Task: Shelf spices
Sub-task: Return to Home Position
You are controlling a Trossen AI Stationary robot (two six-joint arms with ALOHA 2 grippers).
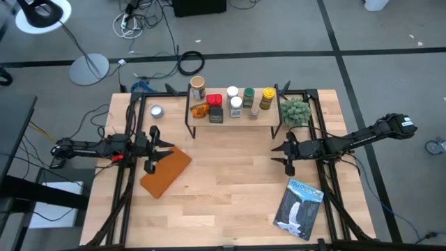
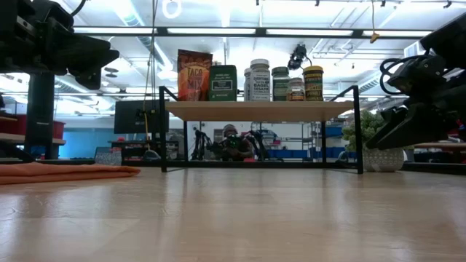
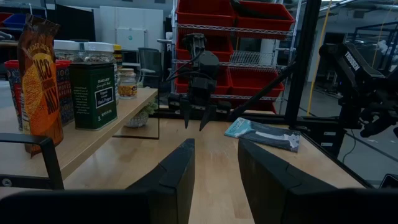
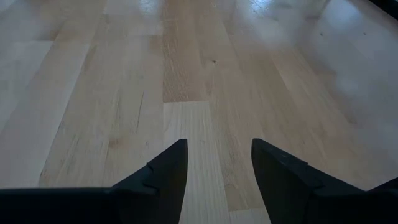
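Spices point(image 1: 230, 102): in a row on top of the shelf point(image 1: 268, 117), far table edge.
Left gripper point(image 1: 155, 148): raised, level, over brown slab point(image 1: 165, 172), jaws parted, empty.
Right gripper point(image 1: 280, 155): tilted toward bare table point(image 1: 230, 188), jaws parted, empty.

Light wooden tabletop point(image 1: 230, 174) is carrying the shelf point(image 1: 265, 120) at its far edge. Spices point(image 1: 231, 102) are standing along the shelf's top board. A silver tin point(image 1: 156, 111), brown slab point(image 1: 166, 171), small green plant point(image 1: 295, 111) and blue book point(image 1: 300, 208) are lying directly on the tabletop.
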